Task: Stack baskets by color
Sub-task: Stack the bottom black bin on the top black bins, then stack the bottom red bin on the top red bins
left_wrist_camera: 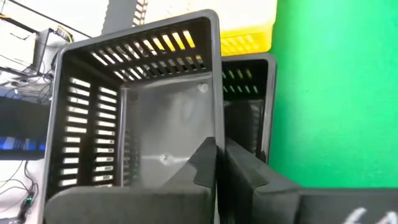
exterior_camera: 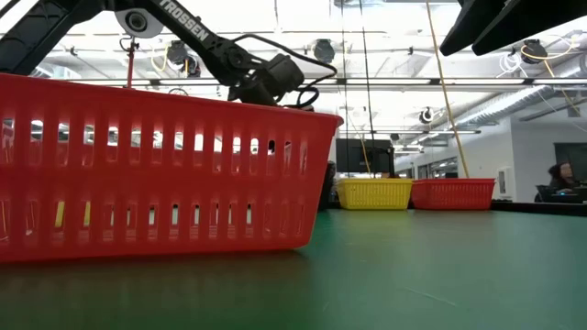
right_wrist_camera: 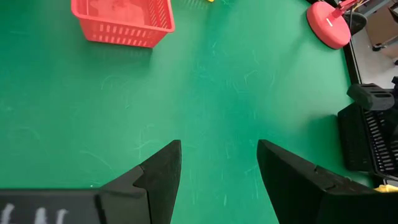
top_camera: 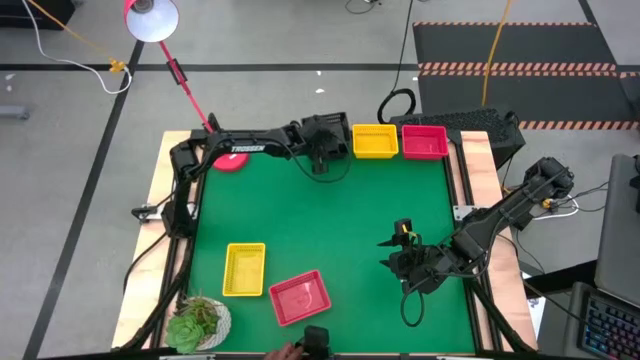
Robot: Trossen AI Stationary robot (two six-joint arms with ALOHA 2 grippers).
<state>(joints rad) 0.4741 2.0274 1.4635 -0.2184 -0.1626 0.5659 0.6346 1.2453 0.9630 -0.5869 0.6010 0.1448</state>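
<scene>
The left gripper [left_wrist_camera: 216, 163] is at the far edge of the desk [top_camera: 330, 220], clenched on the near wall of a black basket [left_wrist_camera: 149, 118], its two dark fingers pressed together over that rim. The held black basket sits tilted, one side riding above a second black basket [left_wrist_camera: 252, 106] that lies just beside and partly under it. Beyond the left gripper and these black ones a yellow basket [top_camera: 375, 141] stands along the far edge, and a red-pink basket [top_camera: 425, 141] stands just beside it, on the side away from the gripper (the two look to be touching or nearly so).

The right gripper [right_wrist_camera: 219, 169] hovers over bare green surface near the right side of the desk, released, its fingers standing wide apart with nothing between them. Ahead of it, well apart, lies a second red-pink basket [right_wrist_camera: 123, 22], upright and empty; in the high view this one [top_camera: 299, 297] sits near the front edge, turned a little askew. Another yellow basket [top_camera: 245, 269] lies just beside it, on the side farther from the right gripper, the two close but not touching as far as the high view shows.

A round pink lamp base [top_camera: 230, 160] stands near the left arm's shoulder, well behind the left gripper, and a green potted plant [top_camera: 198, 322] stands at the front left corner.
</scene>
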